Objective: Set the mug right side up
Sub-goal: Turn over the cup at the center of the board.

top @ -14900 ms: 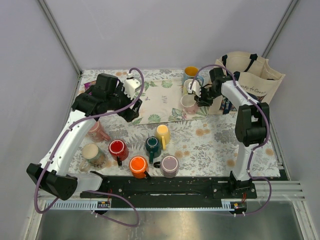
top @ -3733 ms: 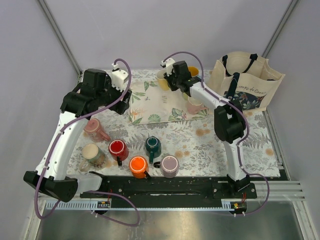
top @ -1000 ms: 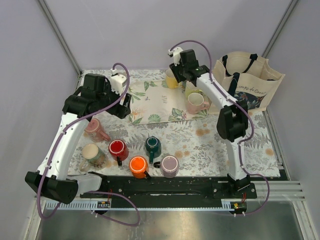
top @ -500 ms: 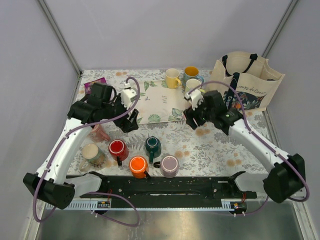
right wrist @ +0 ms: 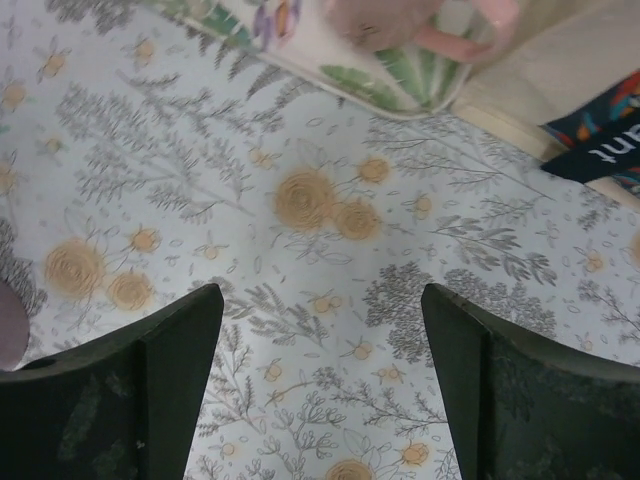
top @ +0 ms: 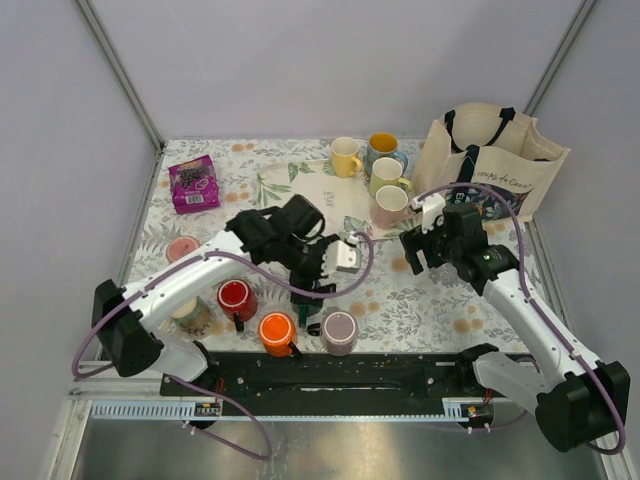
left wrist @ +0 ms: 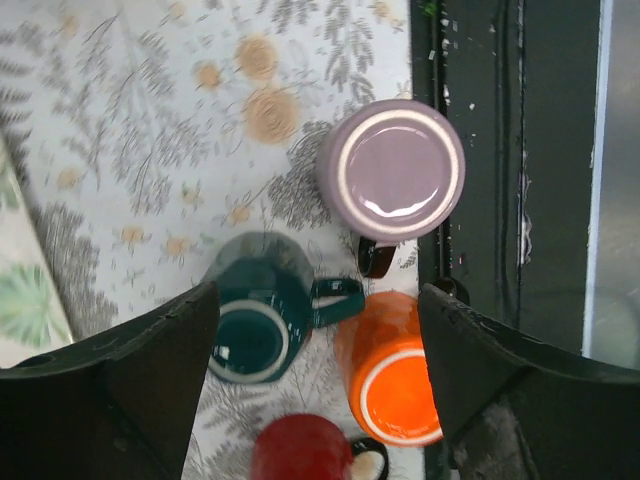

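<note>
Floral cloth (top: 440, 300) covers the table, with a row of mugs near the arm bases and a tote bag (top: 495, 150) at the far right.

1. Target location. The salmon-pink mug (top: 183, 247) stands near the left edge of the cloth, on the far side of the beige mug (top: 186, 307) and on the near side of the purple box (top: 193, 183). The overhead view shows it end-on as a round disc, so its long axis is judged vertical. Whether rim or base faces up cannot be told, and no handle is visible.

2. Left gripper (left wrist: 318, 300). It hovers over the teal mug (left wrist: 255, 325), with the orange mug (left wrist: 395, 375) and the mauve mug (left wrist: 392, 170) just beside. The fingers are spread wide and hold nothing.

3. Right gripper (right wrist: 320, 290). It hovers over bare cloth on the right half of the table. The fingers are spread wide and hold nothing.

4. Governing relation. The target lies well to the left of the left gripper, with the red mug (top: 235, 297) roughly between them. The right gripper is much farther away. The left arm is nearer and is judged the one to use. Its gripper needs to travel left, clear of the red mug, and close on the side wall across the vertical axis.
</note>
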